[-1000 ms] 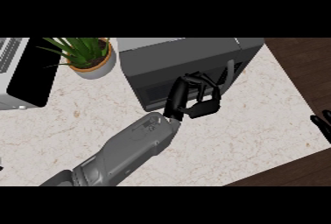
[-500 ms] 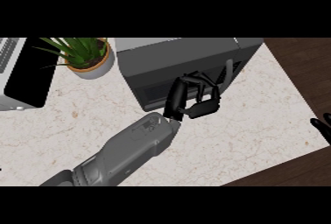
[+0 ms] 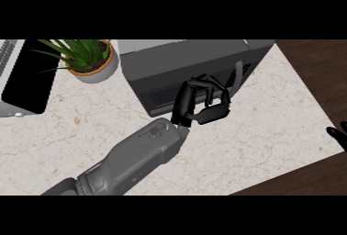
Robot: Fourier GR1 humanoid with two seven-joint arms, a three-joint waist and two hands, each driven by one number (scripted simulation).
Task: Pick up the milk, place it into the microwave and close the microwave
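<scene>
**Left hand [image 3: 207, 108] curled at the front of the dark grey box-shaped microwave [image 3: 183, 64]; milk out of sight**

The microwave stands at 12 o'clock on the pale, marbled stone counter [image 3: 271, 137]. Its front face, with a darker window, is turned towards 6 o'clock. A slim grey bar handle [image 3: 237, 73] runs along the right part of that front.

The grey left forearm [image 3: 132, 160] comes in from 7 o'clock and slants up towards 2 o'clock. It ends in the black left hand, which sits against the lower right part of the microwave's front. The fingers [image 3: 203, 85] are bent over towards the thumb in a narrow curl, and nothing shows inside it. The fingertips lie just beside the handle, at its 7 o'clock. Whether they touch it cannot be told.

The milk shows nowhere in this view, so where it is cannot be told.

The black right hand [image 3: 337, 137] shows only as a sliver at the view's edge, between 3 and 4 o'clock, off the counter's corner and well apart from the microwave. How it is set cannot be told.

A green spiky plant in a tan round pot [image 3: 92, 62] stands at 10 o'clock, just beside the microwave's left side. A flat black rectangular panel with a light rim [image 3: 27, 78] lies at 9 o'clock. Dark brown wooden floor [image 3: 315, 69] shows past the counter's edge at 2 o'clock and again at 5 o'clock.
</scene>
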